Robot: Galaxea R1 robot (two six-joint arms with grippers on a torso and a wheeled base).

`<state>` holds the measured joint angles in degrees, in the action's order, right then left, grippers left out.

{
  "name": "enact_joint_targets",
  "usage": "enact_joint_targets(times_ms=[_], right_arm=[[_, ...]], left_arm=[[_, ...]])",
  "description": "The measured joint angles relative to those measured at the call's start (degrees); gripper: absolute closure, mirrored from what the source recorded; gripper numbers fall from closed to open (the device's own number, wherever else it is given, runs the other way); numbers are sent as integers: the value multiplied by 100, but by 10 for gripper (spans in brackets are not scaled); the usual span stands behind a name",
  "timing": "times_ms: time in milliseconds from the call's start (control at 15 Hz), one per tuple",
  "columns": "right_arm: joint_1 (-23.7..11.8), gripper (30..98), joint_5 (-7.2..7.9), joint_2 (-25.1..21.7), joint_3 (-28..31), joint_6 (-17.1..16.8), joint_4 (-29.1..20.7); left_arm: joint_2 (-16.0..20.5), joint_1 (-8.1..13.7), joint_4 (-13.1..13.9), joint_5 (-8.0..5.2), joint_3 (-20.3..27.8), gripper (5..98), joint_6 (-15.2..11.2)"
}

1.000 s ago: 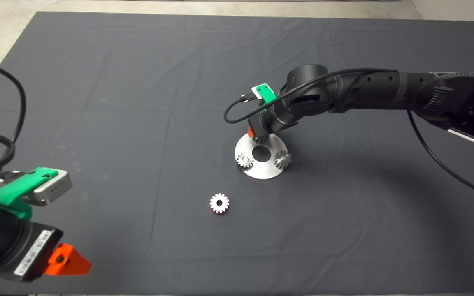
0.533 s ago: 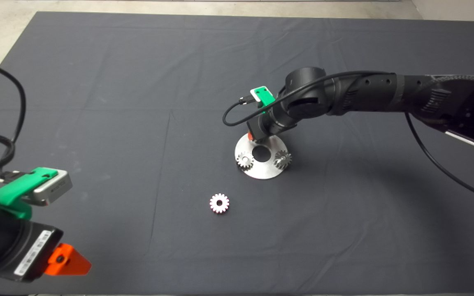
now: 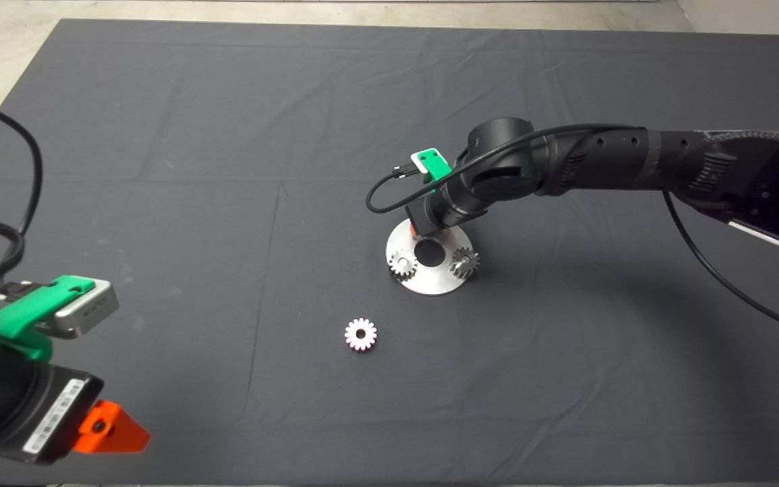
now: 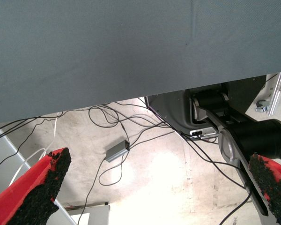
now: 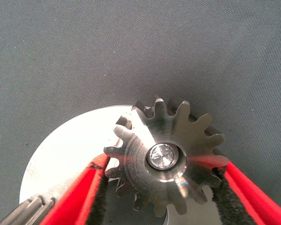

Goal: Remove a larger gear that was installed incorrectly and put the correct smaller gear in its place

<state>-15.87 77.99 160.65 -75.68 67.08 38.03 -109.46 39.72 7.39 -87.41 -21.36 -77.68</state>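
Observation:
The larger gear [image 5: 166,157] is dark steel with coarse flared teeth. It sits on a pin at the far edge of the flat steel disc [image 5: 70,154]. My right gripper [image 5: 161,168] straddles it, black pads touching its teeth on both sides. In the head view the right gripper [image 3: 423,232] and wrist hide this gear. The smaller gear [image 3: 360,334], bright and fine-toothed, lies flat on the mat, nearer than the disc [image 3: 430,283] and to its left. My left gripper [image 3: 109,433] waits open at the lower left edge.
Two small silver gears [image 3: 402,264] [image 3: 464,262] sit on the disc on either side of its centre hole. The right arm and its cable reach in from the right. The left wrist view shows the mat's edge, floor cables and the robot's base.
The right wrist has sunk slightly toward the disc and shifted a little left, covering the larger gear more. The left arm and the loose smaller gear have not moved.

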Motion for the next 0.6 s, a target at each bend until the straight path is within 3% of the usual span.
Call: enact_joint_targets(times_ms=[600], right_arm=[[5, 802, 53, 35, 0, -20, 113]], left_arm=[[0, 0, 0, 0, 0, 59, 0]])
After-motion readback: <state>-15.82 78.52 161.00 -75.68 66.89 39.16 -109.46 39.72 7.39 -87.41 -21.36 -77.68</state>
